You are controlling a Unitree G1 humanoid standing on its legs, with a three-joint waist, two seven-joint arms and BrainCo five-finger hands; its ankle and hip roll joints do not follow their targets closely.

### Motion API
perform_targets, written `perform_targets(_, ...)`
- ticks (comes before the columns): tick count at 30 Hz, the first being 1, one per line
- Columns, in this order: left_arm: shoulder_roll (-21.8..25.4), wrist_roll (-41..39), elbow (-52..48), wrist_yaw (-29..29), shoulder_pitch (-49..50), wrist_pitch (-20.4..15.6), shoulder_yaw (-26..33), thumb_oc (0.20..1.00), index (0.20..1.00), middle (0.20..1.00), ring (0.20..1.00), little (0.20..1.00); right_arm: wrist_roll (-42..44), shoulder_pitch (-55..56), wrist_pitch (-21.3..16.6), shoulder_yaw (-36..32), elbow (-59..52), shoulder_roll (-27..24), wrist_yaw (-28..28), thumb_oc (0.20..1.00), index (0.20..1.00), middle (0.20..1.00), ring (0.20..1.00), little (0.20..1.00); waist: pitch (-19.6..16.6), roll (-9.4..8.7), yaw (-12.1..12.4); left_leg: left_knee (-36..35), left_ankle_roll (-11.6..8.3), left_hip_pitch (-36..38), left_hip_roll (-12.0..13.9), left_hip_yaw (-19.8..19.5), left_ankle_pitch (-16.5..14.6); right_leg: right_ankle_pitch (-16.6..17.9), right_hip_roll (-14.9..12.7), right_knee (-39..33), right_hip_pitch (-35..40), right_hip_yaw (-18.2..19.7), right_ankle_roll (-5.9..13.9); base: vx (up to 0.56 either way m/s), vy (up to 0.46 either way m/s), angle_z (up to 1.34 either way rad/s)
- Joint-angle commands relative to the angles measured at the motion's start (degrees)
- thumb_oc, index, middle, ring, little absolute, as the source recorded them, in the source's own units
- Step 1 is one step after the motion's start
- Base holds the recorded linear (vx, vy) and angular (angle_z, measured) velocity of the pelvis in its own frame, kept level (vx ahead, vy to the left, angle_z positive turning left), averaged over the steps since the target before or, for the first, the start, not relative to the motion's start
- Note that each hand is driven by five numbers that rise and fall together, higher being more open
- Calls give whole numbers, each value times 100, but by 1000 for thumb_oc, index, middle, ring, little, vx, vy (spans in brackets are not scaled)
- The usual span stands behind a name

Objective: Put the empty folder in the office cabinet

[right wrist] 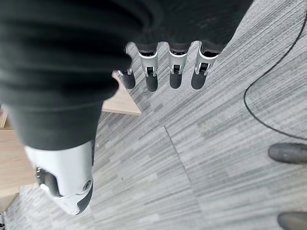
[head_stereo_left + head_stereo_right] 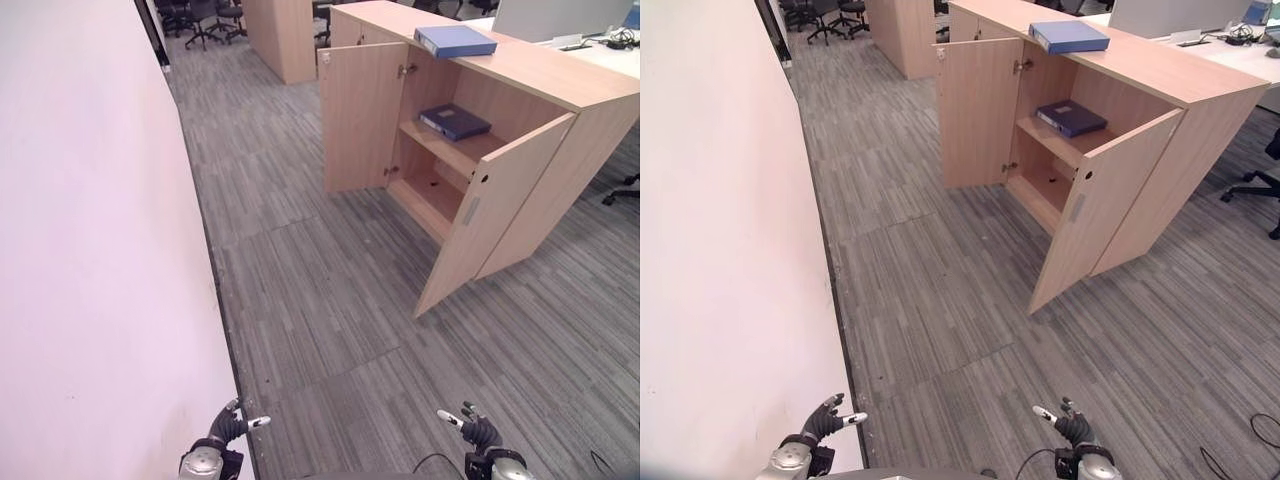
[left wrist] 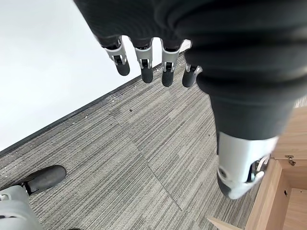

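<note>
A light wooden office cabinet point(image 2: 560, 78) stands ahead at the right with both doors open, the left door point(image 2: 360, 115) and the right door point(image 2: 495, 215) swung out over the floor. A light blue folder point(image 2: 455, 41) lies flat on the cabinet's top. A dark blue folder point(image 2: 455, 121) lies on the upper shelf inside. My left hand point(image 2: 225, 428) and right hand point(image 2: 478, 432) hang low near me, far from the cabinet. Both are open with relaxed fingers point(image 3: 144, 64) point(image 1: 175, 72) and hold nothing.
A white wall point(image 2: 90, 250) runs along my left side. Grey carpet point(image 2: 320, 300) lies between me and the cabinet. Another wooden cabinet point(image 2: 280, 35) and office chairs point(image 2: 205, 15) stand far back. A chair base point(image 2: 625, 190) shows at the right edge.
</note>
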Motion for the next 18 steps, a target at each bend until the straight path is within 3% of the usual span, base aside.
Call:
perform_targets(1,155,-101,262,56,-264,-247,-143,1000,1000,1000,1000,1000,-3,-102,-161,109,81,-41,19,1000,1000,1000,1000,1000,-206,-180,17,6,-462,3,247,-91,-141,165,-561,56,-142,-81,971,0,0,0)
perform_targets(18,280,-93,453,139,-519,-249,-110,1000,1000,1000,1000,1000,-125,-289,-112,138,404,-241,-18,1000,1000,1000,1000,1000,-257,-223,4,6,-490,6,276,-96,-144,171,-570,34,-140,-114,983,0,0,0)
